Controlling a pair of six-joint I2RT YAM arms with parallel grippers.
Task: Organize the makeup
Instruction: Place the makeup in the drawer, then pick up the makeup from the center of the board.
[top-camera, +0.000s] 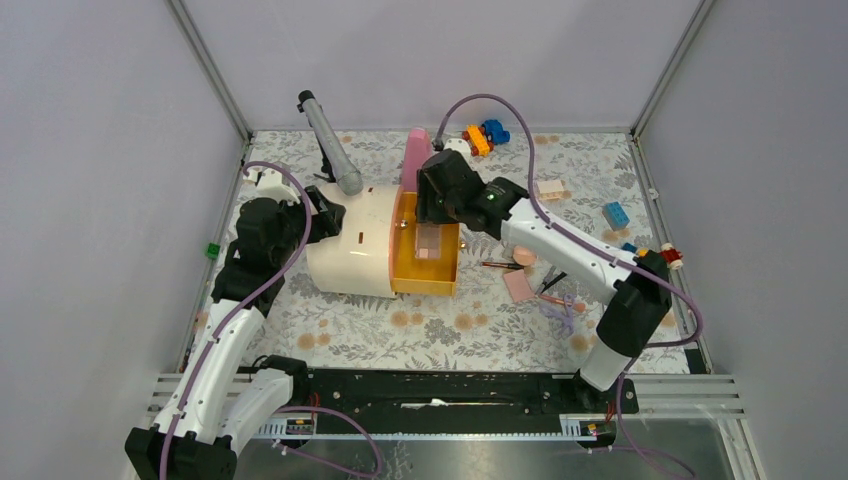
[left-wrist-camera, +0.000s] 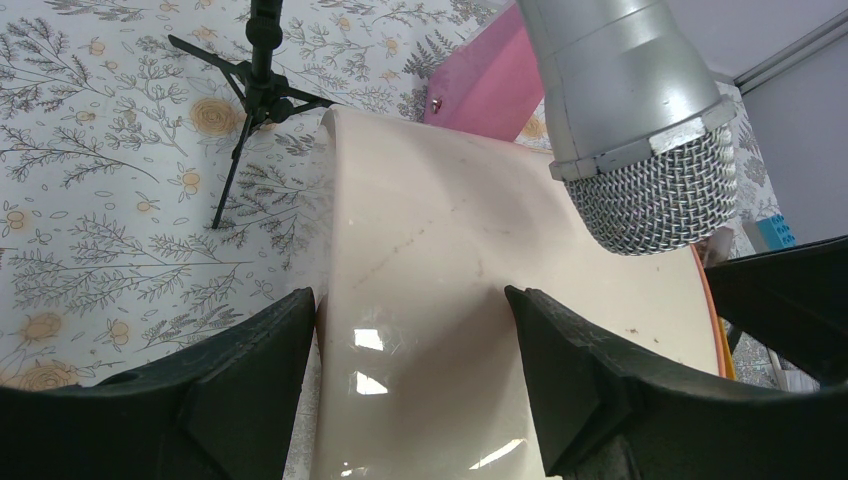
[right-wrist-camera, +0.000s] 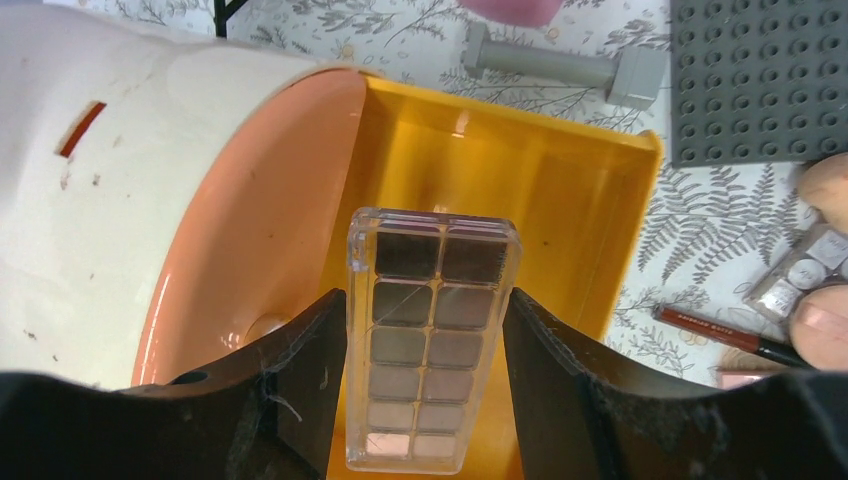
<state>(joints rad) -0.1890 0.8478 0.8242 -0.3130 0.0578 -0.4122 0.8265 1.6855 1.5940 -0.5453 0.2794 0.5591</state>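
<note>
Presently: one eyeshadow palette (right-wrist-camera: 432, 340) held at the single yellow drawer (right-wrist-camera: 590, 200).
The right gripper (right-wrist-camera: 428, 380) pinches the palette by its long sides, inside the drawer's outline. The cream case (right-wrist-camera: 150, 200) walls the left, and open mat (top-camera: 450, 320) lies near. The left gripper (left-wrist-camera: 410, 340) has its jaws apart at the case's left end; whether they grip cannot be told. One pink compact (top-camera: 518, 285) lies to the right.
</note>
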